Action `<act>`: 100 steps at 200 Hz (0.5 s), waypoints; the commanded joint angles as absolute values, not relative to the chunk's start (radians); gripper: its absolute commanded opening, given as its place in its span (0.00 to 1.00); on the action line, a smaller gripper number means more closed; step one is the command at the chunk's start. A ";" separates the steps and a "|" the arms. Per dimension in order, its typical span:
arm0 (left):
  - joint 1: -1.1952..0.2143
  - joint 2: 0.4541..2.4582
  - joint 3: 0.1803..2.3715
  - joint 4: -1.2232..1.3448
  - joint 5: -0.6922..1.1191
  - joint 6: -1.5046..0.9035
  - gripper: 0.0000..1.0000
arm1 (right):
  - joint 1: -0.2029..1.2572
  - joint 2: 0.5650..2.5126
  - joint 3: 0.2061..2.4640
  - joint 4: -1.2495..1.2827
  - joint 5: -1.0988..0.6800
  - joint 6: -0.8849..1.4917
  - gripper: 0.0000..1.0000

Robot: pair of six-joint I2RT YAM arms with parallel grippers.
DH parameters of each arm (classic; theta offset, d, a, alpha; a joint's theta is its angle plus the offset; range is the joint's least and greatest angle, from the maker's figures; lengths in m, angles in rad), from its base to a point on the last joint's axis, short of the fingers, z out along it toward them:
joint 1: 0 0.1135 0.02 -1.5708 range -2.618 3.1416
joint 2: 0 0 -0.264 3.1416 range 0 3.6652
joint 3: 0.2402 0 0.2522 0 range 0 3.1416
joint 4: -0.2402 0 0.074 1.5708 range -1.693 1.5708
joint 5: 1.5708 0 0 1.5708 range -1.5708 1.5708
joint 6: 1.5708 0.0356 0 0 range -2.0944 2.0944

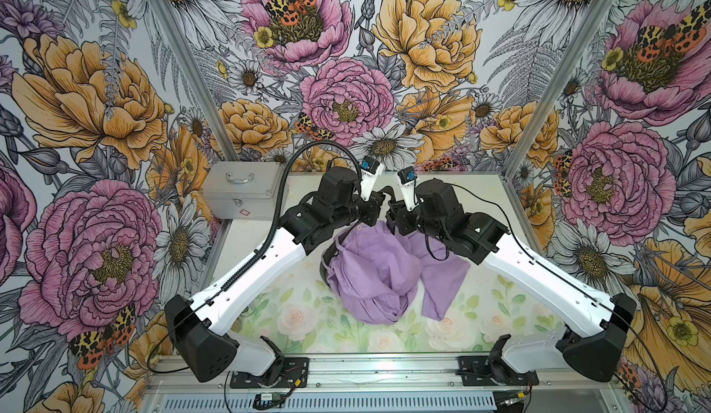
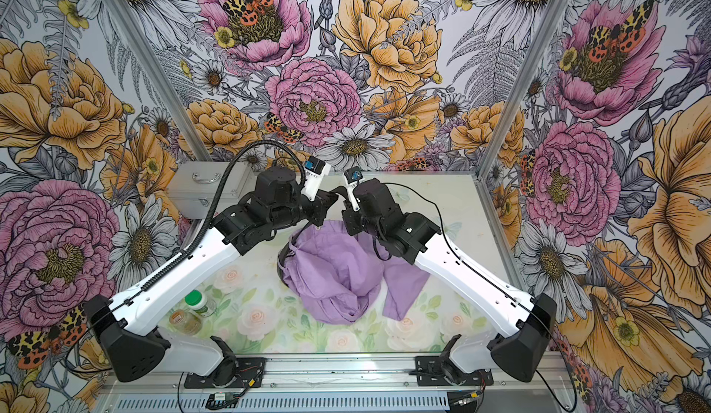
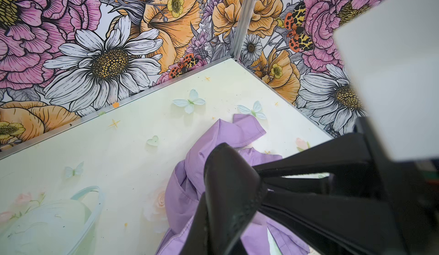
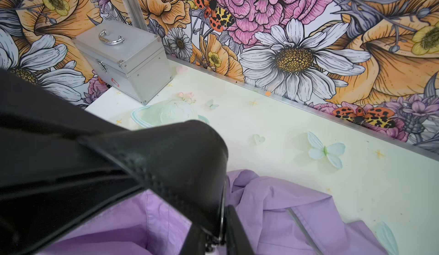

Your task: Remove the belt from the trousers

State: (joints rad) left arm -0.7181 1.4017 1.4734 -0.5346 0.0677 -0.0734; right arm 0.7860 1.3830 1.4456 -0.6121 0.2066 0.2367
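Black belt (image 3: 225,170) clamped in left pincer (image 3: 262,186); right pincer (image 1: 392,211) closing on it too; trousers (image 1: 373,272) hide belt's rest.

Words and numbers: none can be read.
Silver box (image 1: 242,194): a small red sign (image 1: 243,212), like a cross, on its front.

Silver case (image 1: 242,190), lid closed, stands at the table's (image 1: 304,315) far corner on my left. A green-lidded bottle (image 2: 200,302) and a jar (image 2: 186,320) sit side by side near the front left.

Bright, even light; soft shadows. Glare streaks the rail (image 1: 369,365) at the table's near edge; the belt (image 3: 228,177) pressed against the left gripper is blurred.
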 commanded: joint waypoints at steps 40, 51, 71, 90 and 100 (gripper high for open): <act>-0.729 1.385 1.517 -0.477 0.083 -0.099 0.00 | 0.787 1.388 1.431 -0.611 0.206 0.240 0.11; -0.728 1.382 1.521 -0.478 0.089 -0.102 0.00 | 0.788 1.390 1.423 -0.611 0.208 0.242 0.11; -0.729 1.365 1.542 -0.475 0.119 -0.116 0.00 | 0.787 1.394 1.397 -0.605 0.225 0.240 0.11; -0.731 1.333 1.574 -0.475 0.146 -0.123 0.00 | 0.776 1.392 1.342 -0.568 0.215 0.234 0.11; -0.732 1.316 1.591 -0.473 0.161 -0.124 0.00 | 0.765 1.388 1.307 -0.537 0.201 0.235 0.13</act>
State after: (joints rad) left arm -0.7181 1.4017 1.4910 -0.5728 0.0715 -0.0845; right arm 0.7864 1.3808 1.3926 -0.5484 0.2070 0.2348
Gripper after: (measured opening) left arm 0.073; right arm 0.121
